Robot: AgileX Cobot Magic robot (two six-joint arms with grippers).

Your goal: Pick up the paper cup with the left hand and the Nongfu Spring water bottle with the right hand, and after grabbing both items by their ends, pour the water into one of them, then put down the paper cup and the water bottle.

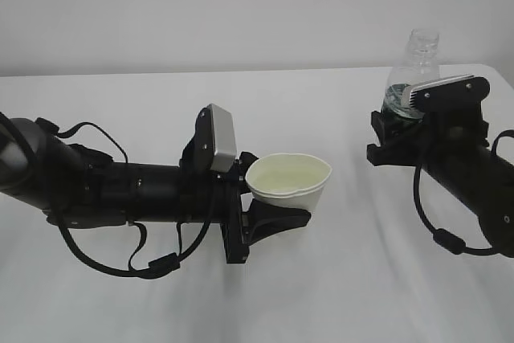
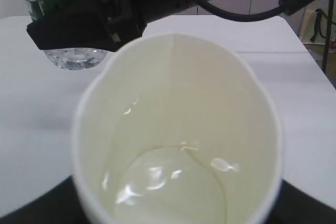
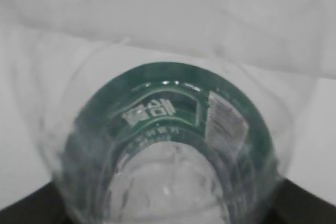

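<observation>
Paper cup [image 1: 291, 185] sits clamped in the left gripper [image 1: 277, 218], held by its lower end, mouth tipped slightly up and back toward the arm, raised off the table [image 1: 241, 303]. Rolled rim a little squeezed out of round. From the left wrist view the cup [image 2: 178, 129] fills the frame just ahead of the gripper; pale cream inside, side seam running up the far wall. Glints and a faint curved line near the bottom look like a shallow pool of water [image 2: 168, 182], though the view is too soft to be sure.

Nongfu Spring water bottle [image 1: 418, 62] stands upright in the right gripper [image 1: 401, 122], jaws closed around its lower body at the green label band. Clear shoulder and open threaded neck rise above the gripper. Bottle base appears lifted clear of the table. In the right wrist view the bottle [image 3: 168, 145] sits right against the camera: green band with white print, ribbed clear wall inside it, dark gripper edges at both lower corners.

Seen from the left gripper, the bottle [image 2: 58, 3] and the right gripper lie beyond the cup's far rim, up and to the left, well apart from it.

White table under both arms; pale wall [image 1: 241, 6] behind
</observation>
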